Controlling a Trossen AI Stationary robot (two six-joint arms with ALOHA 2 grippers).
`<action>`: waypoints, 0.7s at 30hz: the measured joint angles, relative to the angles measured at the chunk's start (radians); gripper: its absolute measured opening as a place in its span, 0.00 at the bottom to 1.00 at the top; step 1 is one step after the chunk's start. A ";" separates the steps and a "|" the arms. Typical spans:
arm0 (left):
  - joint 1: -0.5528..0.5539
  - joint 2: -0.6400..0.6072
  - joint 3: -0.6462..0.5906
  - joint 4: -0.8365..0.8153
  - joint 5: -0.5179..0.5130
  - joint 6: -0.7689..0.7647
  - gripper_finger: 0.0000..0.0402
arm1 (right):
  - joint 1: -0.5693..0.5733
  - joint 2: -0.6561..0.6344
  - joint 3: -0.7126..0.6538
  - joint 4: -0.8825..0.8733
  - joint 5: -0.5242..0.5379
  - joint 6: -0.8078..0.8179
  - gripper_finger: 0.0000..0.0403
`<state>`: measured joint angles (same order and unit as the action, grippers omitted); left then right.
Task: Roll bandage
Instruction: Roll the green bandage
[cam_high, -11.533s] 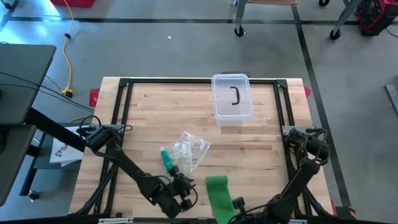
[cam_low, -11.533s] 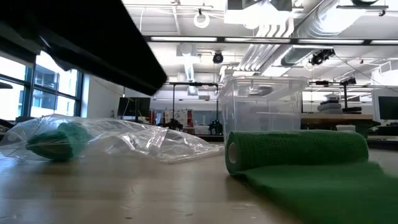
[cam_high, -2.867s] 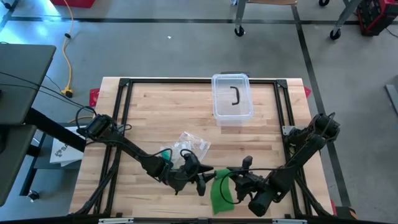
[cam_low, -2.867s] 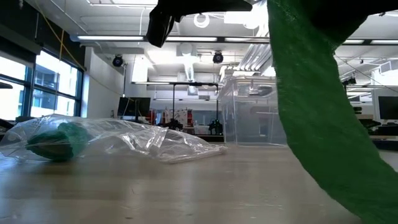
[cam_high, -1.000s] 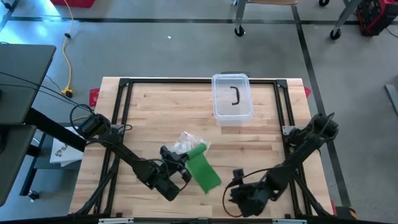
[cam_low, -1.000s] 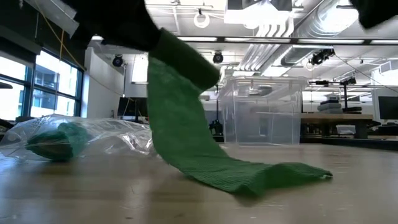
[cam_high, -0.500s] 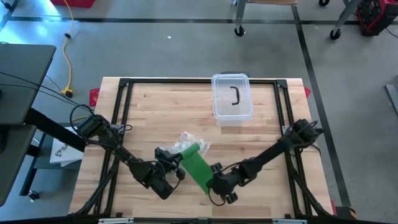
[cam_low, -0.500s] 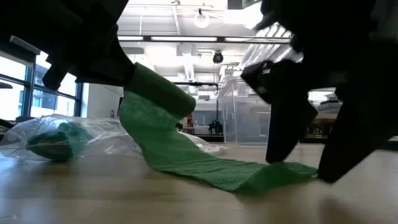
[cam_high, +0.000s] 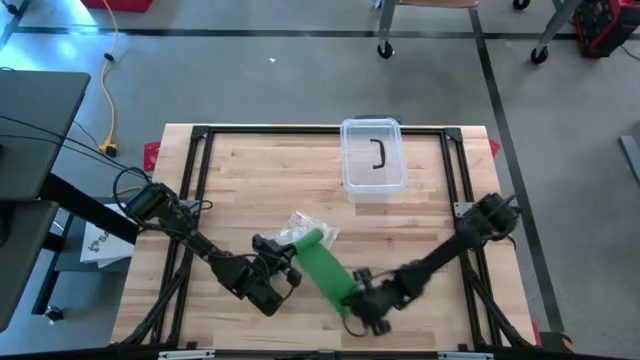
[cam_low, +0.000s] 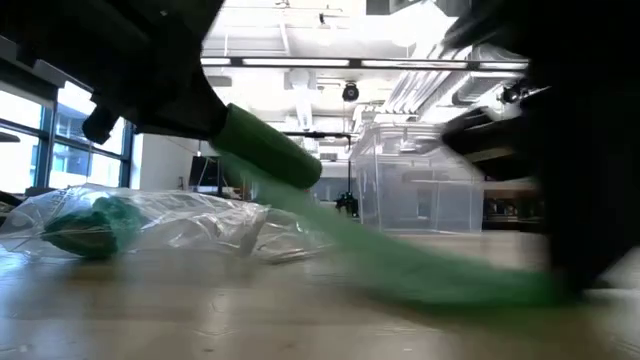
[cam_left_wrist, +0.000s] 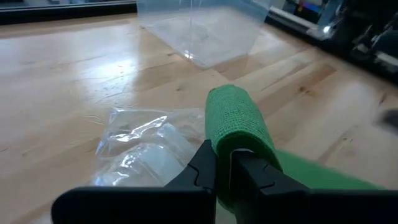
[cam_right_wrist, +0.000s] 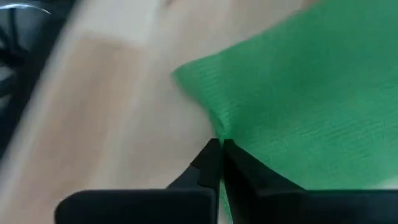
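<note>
Right claw (cam_right_wrist: 219, 149) on blurred bandage (cam_high: 322, 265) end

The bandage (cam_high: 322, 268) is bright green, woven stretch cloth, partly unrolled. Its rolled end (cam_left_wrist: 239, 118) is a short cylinder held up off the worktop (cam_high: 430, 210), pinched in the left tool (cam_left_wrist: 224, 163). From the roll a flat strip (cam_low: 400, 270) slopes down and away to its free end (cam_right_wrist: 205, 93), low by the wood, where the edge is pinched in the right tool (cam_right_wrist: 219, 149). The strip looks stretched fairly straight between the two ends.
</note>
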<state>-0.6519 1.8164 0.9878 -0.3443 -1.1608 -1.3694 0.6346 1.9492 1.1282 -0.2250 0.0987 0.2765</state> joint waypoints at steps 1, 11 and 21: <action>0.008 0.000 0.000 0.001 0.010 0.015 0.03 | 0.022 -0.025 -0.002 -0.023 0.014 0.026 0.01; 0.071 -0.001 0.000 0.075 0.086 0.226 0.02 | 0.217 -0.283 0.043 -0.053 0.258 0.186 0.00; 0.067 -0.001 0.000 0.401 0.314 0.671 0.02 | 0.317 -0.300 0.376 -0.381 0.568 0.055 0.00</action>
<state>-0.5853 1.8153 0.9882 0.0568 -0.8466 -0.6980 0.9520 1.6494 1.5041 -0.6059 0.6667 0.3320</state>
